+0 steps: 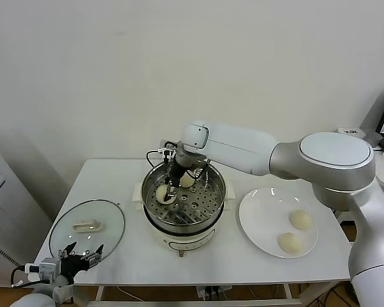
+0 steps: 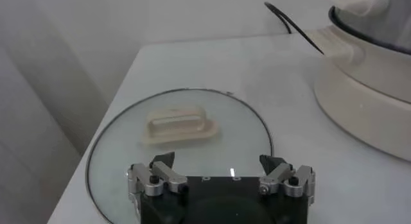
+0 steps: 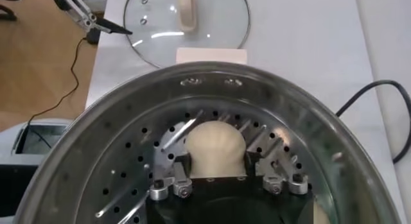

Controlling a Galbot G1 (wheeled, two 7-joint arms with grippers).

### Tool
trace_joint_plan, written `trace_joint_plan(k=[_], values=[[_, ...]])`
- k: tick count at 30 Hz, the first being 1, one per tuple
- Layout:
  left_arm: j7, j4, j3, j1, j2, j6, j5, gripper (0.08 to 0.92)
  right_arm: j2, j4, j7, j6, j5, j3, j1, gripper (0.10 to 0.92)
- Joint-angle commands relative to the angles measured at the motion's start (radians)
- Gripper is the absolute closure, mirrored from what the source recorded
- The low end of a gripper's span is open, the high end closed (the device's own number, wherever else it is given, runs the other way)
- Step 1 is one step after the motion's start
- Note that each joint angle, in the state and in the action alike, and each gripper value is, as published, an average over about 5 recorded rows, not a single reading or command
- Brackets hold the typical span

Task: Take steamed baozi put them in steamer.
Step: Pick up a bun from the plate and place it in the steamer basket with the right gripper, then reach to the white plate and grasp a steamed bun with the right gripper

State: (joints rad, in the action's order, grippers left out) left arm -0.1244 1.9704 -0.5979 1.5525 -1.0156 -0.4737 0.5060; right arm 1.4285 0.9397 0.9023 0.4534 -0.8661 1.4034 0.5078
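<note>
Shiny perforated metal steamer (image 1: pixel 184 199), clear glossy glass lid (image 1: pixel 88 230), smooth matt dough baozi (image 3: pixel 215 148).

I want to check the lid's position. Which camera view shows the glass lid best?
The left wrist view: the glass lid lies flat on the table just beyond the open left hand, handle up. The head view shows it whole but small, left of the steamer. The right wrist view shows it only partly, beyond the steamer's rim.

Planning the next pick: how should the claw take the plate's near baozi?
Take the near baozi across its domed sides, coming straight down: it sits upright on the flat white plate, clear of the other baozi, and the plate's low rim leaves room for the claw's fingers.
</note>
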Motion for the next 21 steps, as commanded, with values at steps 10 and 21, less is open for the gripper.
trace_joint_plan(k=[10,21], values=[[-0.001,0.013,-0.004,0.010,-0.007,0.000,-0.004,0.177,-0.151,0.102,0.119,-0.023,0.022,0.004,0.188,0.203],[0.000,0.039,-0.014,0.031,-0.010,0.001,-0.006,0.177,-0.559,0.315,0.319,-0.130,0.188,0.128,0.351,0.203]])
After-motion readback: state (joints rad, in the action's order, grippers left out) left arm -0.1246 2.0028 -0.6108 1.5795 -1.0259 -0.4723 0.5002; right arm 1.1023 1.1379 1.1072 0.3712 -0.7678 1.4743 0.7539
